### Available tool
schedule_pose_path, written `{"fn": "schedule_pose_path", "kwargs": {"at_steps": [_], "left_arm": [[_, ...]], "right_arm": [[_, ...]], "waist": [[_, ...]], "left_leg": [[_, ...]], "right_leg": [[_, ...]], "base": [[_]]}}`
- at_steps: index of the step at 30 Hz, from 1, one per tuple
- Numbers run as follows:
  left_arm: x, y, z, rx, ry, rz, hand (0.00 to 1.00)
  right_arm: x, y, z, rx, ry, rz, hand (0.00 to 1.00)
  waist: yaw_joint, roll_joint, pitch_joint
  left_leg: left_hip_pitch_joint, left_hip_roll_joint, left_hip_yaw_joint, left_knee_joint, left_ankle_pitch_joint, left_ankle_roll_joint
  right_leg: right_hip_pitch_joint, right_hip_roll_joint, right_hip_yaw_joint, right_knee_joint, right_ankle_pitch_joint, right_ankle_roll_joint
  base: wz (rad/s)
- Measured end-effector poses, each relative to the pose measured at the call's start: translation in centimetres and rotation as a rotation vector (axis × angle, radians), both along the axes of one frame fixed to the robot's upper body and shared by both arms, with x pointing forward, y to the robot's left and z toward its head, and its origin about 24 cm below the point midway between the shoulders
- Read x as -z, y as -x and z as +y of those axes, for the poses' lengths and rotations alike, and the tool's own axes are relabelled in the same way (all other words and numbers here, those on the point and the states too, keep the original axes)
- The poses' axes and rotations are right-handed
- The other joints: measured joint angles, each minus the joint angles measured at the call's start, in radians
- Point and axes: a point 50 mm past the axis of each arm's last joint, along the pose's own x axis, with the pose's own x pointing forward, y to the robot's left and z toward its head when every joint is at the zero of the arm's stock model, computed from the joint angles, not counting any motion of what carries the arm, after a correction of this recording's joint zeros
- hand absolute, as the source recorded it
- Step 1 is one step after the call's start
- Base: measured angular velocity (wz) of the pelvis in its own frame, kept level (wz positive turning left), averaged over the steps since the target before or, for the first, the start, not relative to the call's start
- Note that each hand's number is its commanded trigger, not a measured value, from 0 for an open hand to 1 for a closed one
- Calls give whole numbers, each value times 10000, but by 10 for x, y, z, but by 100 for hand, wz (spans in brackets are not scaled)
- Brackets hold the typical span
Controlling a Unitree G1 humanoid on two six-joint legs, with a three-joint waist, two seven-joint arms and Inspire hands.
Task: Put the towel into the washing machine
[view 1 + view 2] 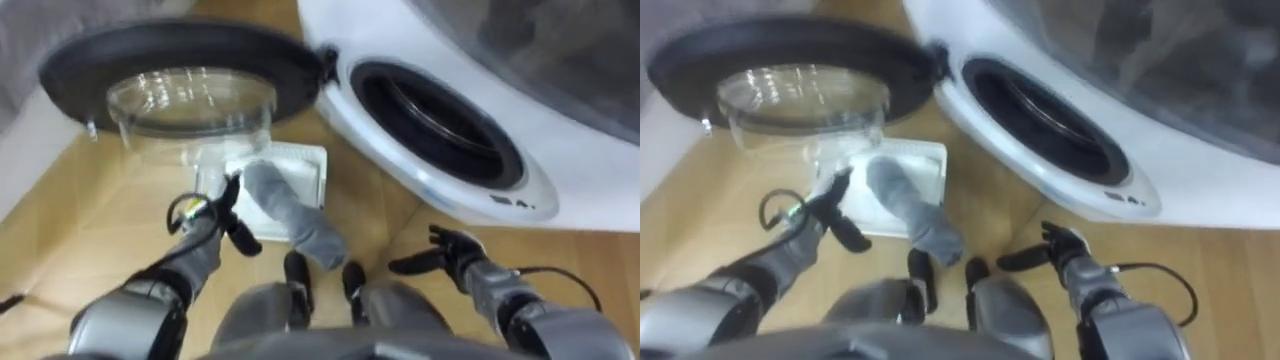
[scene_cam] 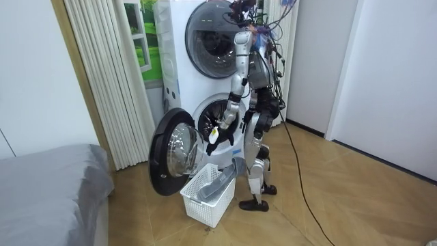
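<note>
A grey towel (image 1: 297, 218) lies in a white basket (image 1: 303, 160) on the floor and hangs over its near rim. My left hand (image 1: 228, 212) hovers just left of the towel, above the basket, open with its fingers pointing down and holding nothing. To the right, my right hand (image 1: 452, 255) is open and empty above the floor, below the washing machine's round opening (image 1: 440, 118). The machine's door (image 1: 180, 70) stands swung wide open to the left, above the basket. In the room view I stand facing the lower machine (image 2: 205, 113), with the basket (image 2: 205, 201) and the towel (image 2: 224, 179) at my feet.
A second drum (image 2: 213, 39) is stacked on top of the lower machine. White curtains (image 2: 102, 75) hang on the room view's left, with a grey bed (image 2: 48, 191) beside them. Wooden floor (image 2: 341, 198) stretches behind me.
</note>
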Motion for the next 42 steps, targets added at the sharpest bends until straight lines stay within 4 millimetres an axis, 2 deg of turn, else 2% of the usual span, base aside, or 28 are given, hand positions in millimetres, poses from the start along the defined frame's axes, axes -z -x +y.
{"fn": "schedule_pose_path", "kwargs": {"at_steps": [2, 3, 8, 10, 12, 15, 19, 22, 28, 32, 39, 42], "left_arm": [[-6, -8, -1, 129, -219, -499, 0], [-10, -14, -2, 391, -445, -779, 0], [-31, -42, -12, 2039, -1528, -1789, 0], [-42, -54, -13, 2376, -1888, -2317, 0], [-51, -64, -13, 2679, -2261, -2655, 0], [-62, -75, -12, 2964, -2736, -3086, 0], [-68, -80, -11, 3757, -3463, -3328, 0], [-73, -85, -15, 4290, -3811, -3480, 0], [-83, -94, -22, 4708, -3978, -3894, 0], [-89, -99, -28, 5208, -4225, -4113, 0], [-83, -94, -36, 6285, -4542, -3646, 0], [-84, -96, -34, 6364, -4593, -3465, 0]], "right_arm": [[-7, -14, 2, -68, 3, -534, 0], [-11, -22, 4, -122, 16, -833, 0], [-21, -40, 13, -558, 72, -1512, 0], [-29, -53, 21, -892, 40, -1986, 0], [-33, -60, 27, -1057, -28, -2257, 0], [-40, -69, 32, -968, -317, -2665, 0], [-47, -78, 34, -496, -783, -2986, 0], [-54, -86, 38, -275, -1238, -3315, 0], [-57, -90, 43, -208, -1680, -3608, 0], [-65, -98, 47, -666, -1537, -3964, 0], [-75, -109, 57, -1268, -1522, -4404, 0], [-79, -112, 58, -1196, -1703, -4651, 0]], "waist": [[-87, 57, 88], [-287, 138, 127], [-512, 86, 197], [-631, 4, 372], [-834, -5, 412], [-1044, -6, 421], [-1462, -14, 425], [-1566, -14, 425], [-1694, -21, 421], [-1801, -33, 417], [-2205, -112, 415], [-2268, -159, 404]], "left_leg": [[-555, -25, -38, 327, -36, 7], [-1022, -4, -40, 655, -74, 19], [-2532, 118, 27, 1582, -182, 159], [-3363, 249, 175, 2302, -343, 233], [-4052, 291, 226, 2754, -406, 299], [-5217, 419, 230, 3566, -570, 346], [-6461, 433, 215, 4445, -726, 455], [-7156, 525, 238, 5031, -838, 536], [-7830, 666, 236, 5809, -1181, 542], [-8216, 737, 238, 6118, -1289, 560], [-8801, 797, 226, 6555, -1443, 634], [-9136, 845, 203, 6844, -1564, 634]], "right_leg": [[-398, -88, -247, 153, 11, -18], [-814, -103, -271, 404, 11, -20], [-2436, -116, -245, 1424, -50, -106], [-3222, -114, -229, 1968, -166, -223], [-3980, -153, -233, 2448, -235, -240], [-5111, -170, -280, 3260, -335, -259], [-6393, -306, -323, 4258, -524, -282], [-7069, -303, -324, 4784, -623, -292], [-7710, -286, -360, 5450, -857, -327], [-8059, -269, -380, 5711, -931, -336], [-8608, -262, -388, 6071, -1061, -323], [-8917, -261, -426, 6299, -1134, -318]], "base": [[-30], [-4], [-2], [-17], [-5], [0], [7], [-1], [-1], [-3], [-1], [-3]]}}
